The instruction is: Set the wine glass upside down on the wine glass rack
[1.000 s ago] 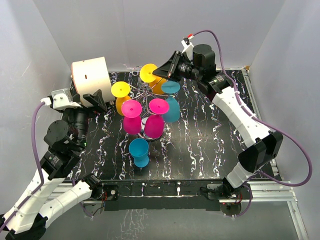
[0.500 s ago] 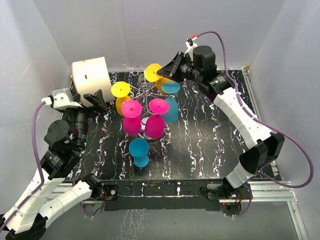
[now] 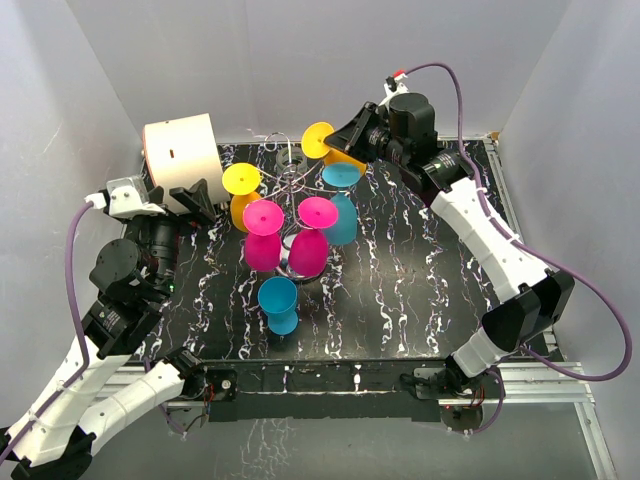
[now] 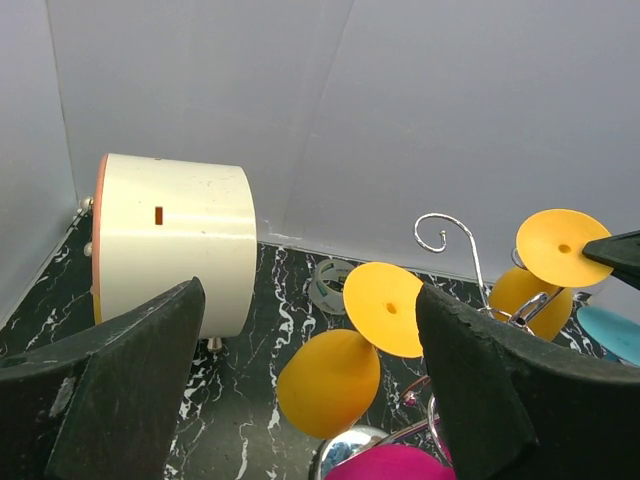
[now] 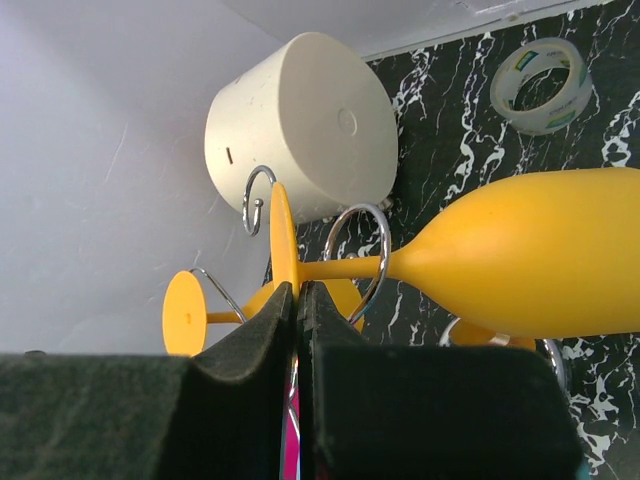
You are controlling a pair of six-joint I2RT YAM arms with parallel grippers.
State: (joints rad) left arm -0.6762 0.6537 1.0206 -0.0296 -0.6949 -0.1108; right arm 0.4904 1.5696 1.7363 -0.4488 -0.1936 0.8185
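Note:
A yellow wine glass [image 5: 530, 262] lies sideways in the air at the back of the wine glass rack [image 3: 288, 172]. My right gripper [image 5: 298, 292] is shut on the edge of its round foot [image 3: 318, 139]. A chrome scroll loop [image 5: 357, 258] of the rack curls across the stem. Another yellow glass [image 3: 242, 182], two pink ones [image 3: 263, 220] and a blue one [image 3: 341, 178] hang upside down on the rack. The left gripper [image 4: 310, 400] stands open and empty to the left of the rack, facing it.
A blue glass [image 3: 279, 303] stands on the black marbled table [image 3: 420, 270] in front of the rack. A white cylinder [image 3: 181, 151] lies at the back left. A tape roll [image 5: 540, 85] lies behind the rack, near the back wall.
The right gripper has carried the yellow glass a little to the right and back, its foot now farther from the rack's post. The left arm has not moved.

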